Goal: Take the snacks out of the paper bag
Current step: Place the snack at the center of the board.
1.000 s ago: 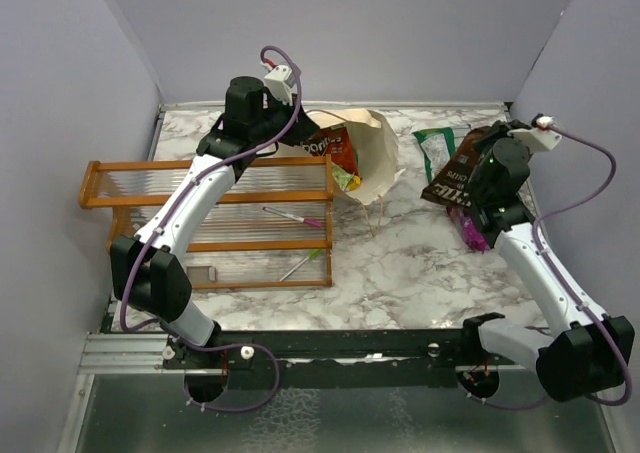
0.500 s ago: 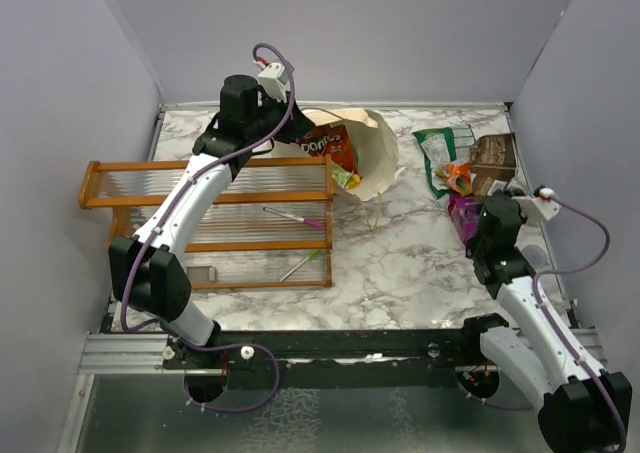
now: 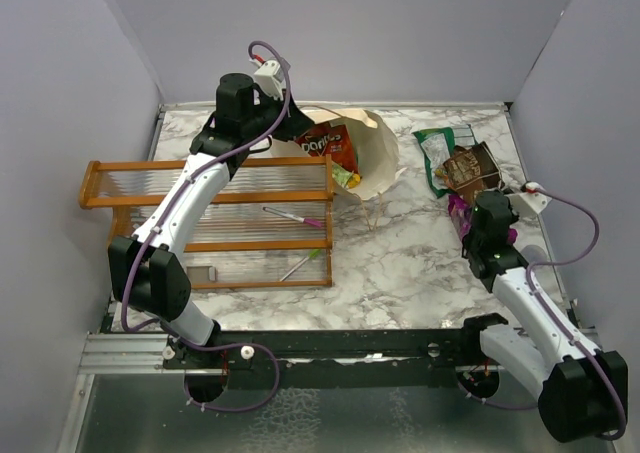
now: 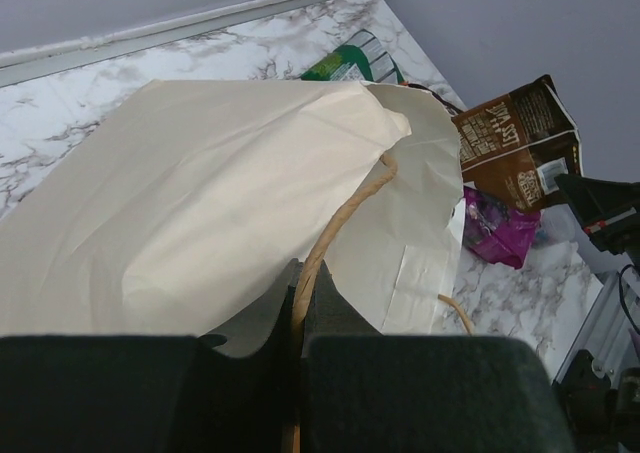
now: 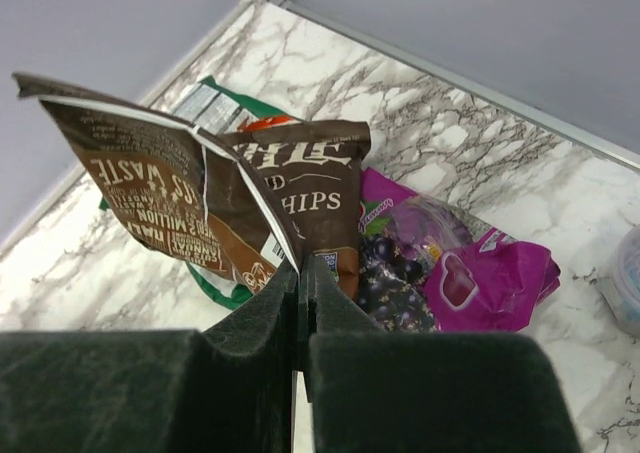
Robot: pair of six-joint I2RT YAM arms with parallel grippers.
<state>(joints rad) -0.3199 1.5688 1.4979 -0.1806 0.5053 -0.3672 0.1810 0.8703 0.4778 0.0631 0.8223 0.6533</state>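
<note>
paper bag [image 3: 380,153] lying tipped on the marble tabletop [image 3: 400,263], with the left jaws shut on its twine handle [image 4: 345,218], seemingly to steady it. right jaws clamp a brown chip packet [image 5: 200,198] by the unpacked magenta packet [image 5: 480,273]. a red packet [image 3: 328,145] sits in the bag's mouth.

Even, soft overhead light, faint shadows, no glare, wrist views' near fingers [image 5: 300,393] blurred
</note>
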